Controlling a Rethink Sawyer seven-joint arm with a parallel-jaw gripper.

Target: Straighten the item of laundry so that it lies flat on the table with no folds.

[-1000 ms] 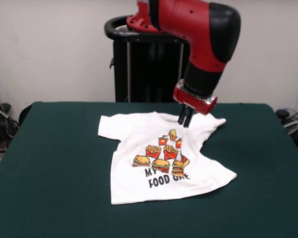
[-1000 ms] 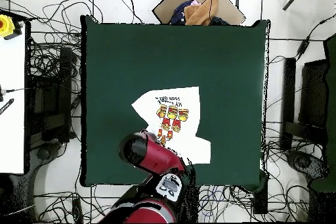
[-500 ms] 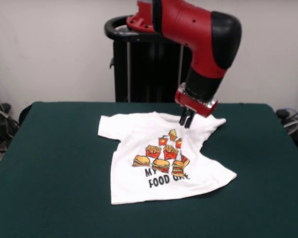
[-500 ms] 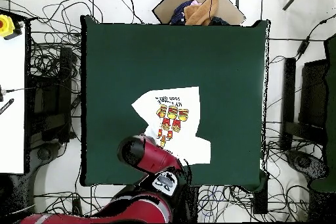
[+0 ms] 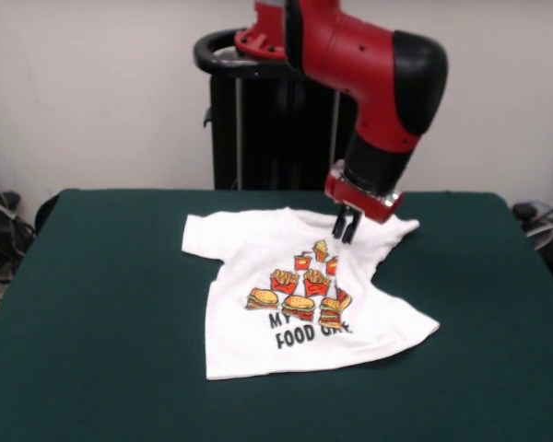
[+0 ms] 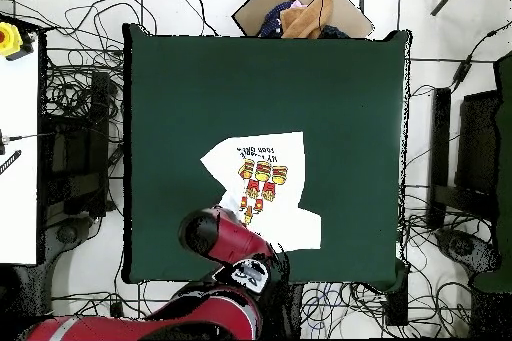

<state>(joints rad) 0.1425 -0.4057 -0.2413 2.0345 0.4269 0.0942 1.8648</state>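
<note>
Hand (image 5: 347, 226) hangs over the shirt's collar area, its two fingers close together, nothing between them; whether it touches the cloth is unclear. From the front, the T-shirt (image 5: 304, 295) lies near the middle of the green tabletop (image 5: 101, 304), print up, collar towards the far edge, hem nearest. Its left sleeve lies flat; its right side is rumpled, with a fold covering part of the lettering.

Table (image 5: 101, 304): dark green top, bare on all sides of shirt (image 5: 295, 295); broad open strips along every edge but the far one.
Obstacle: shirt only, low, slightly rumpled at one side.
Overhead obstruction: arm (image 5: 378, 83) above shirt's collar end; end effector (image 5: 346, 226) hangs there, tips close together.
Off table: cables, cardboard box (image 6: 300, 7).
</note>
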